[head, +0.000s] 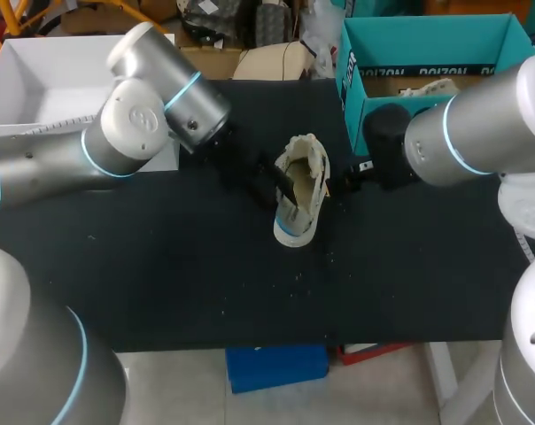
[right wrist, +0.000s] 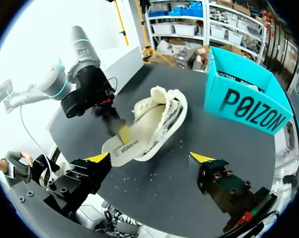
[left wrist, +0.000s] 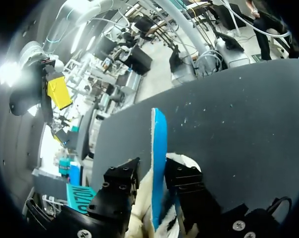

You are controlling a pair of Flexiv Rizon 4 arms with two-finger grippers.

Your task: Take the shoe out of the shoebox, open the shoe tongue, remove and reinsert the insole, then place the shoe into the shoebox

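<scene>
The black table carries the teal shoebox at its far right. The shoe lies out of the box at mid-table, its tongue pulled open. The insole is partly out at the near, heel end, so the insole step looks to be the one in hand. The left gripper appears to pinch the insole edge-on between its fingers. The right gripper hovers just right of the shoe, spread and empty. The next move probably calls for the right gripper to steady the shoe while the insole slides free.
</scene>
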